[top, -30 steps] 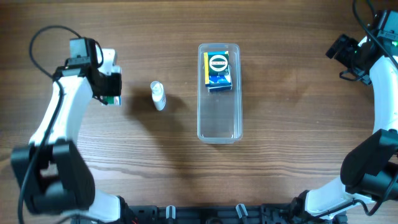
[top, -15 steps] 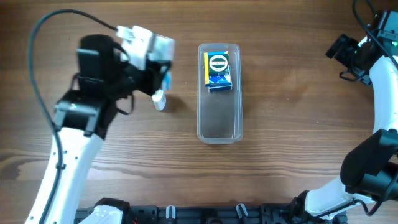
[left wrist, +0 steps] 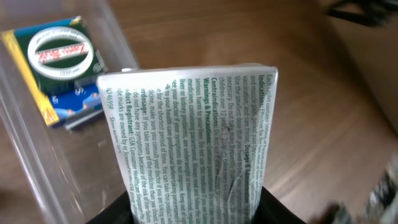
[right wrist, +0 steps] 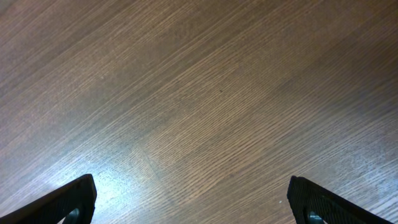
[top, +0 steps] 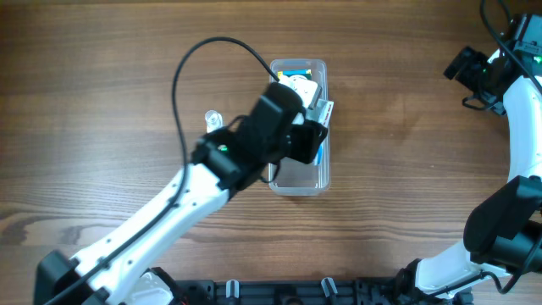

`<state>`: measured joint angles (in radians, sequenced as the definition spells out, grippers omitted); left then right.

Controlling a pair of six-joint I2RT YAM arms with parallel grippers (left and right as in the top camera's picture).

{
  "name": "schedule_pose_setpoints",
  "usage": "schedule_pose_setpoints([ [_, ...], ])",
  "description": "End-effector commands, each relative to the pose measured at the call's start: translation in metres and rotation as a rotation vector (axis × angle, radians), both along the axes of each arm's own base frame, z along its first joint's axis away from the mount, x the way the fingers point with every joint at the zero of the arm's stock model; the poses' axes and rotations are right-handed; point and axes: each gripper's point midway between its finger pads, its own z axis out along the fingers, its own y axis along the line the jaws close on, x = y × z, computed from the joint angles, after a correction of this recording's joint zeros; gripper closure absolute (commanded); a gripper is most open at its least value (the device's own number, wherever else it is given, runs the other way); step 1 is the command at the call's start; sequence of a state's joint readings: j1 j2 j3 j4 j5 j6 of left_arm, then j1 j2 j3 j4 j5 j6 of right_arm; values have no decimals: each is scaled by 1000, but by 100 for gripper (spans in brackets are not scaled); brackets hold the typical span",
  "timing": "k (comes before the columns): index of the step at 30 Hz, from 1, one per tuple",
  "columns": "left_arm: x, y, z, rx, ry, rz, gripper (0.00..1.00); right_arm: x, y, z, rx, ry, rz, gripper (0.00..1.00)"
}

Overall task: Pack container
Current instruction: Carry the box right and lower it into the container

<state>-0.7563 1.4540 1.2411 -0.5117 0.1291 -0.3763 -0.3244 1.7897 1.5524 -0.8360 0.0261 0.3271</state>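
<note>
The left tool (left wrist: 196, 214) grips a white, green-printed medicine carton (left wrist: 193, 137) above the clear container (top: 298, 188), which sits on the bench (top: 406, 127) with a blue box (left wrist: 59, 68) at its far end. The right tool (right wrist: 193, 202) gapes wide, well apart.

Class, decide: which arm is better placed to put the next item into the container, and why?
Left. The left gripper holds a white printed box right above the container; the right gripper hangs open over the table, far off.
</note>
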Motion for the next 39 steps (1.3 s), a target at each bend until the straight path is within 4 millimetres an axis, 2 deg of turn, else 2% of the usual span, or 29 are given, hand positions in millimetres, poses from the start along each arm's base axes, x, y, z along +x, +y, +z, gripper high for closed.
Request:
schedule_pose_setpoints([
  [1, 27, 3, -18, -14, 54, 288, 56, 1, 1, -2, -1, -2, 12, 0],
  [5, 38, -1, -48, -11, 119, 376, 57, 1, 1, -2, -1, -2, 12, 0],
  [9, 45, -8, -78, 28, 145, 379, 57, 1, 1, -2, -1, -2, 12, 0],
  [13, 46, -9, -111, 89, 186, 381, 58, 1, 1, -2, 0, -3, 11, 0],
  [18, 45, -8, -141, 149, 226, 384, 57, 1, 1, -2, -1, -2, 12, 0],
  [26, 27, 1, -158, 227, 287, 370, 54, 1, 1, -2, -1, -2, 11, 0],
  [33, 5, -17, -160, 245, 292, 304, 50, 1, 1, -2, -1, -2, 12, 0],
  [39, 2, -19, -160, 249, 289, 293, 49, 1, 1, -2, -1, -2, 12, 0],
])
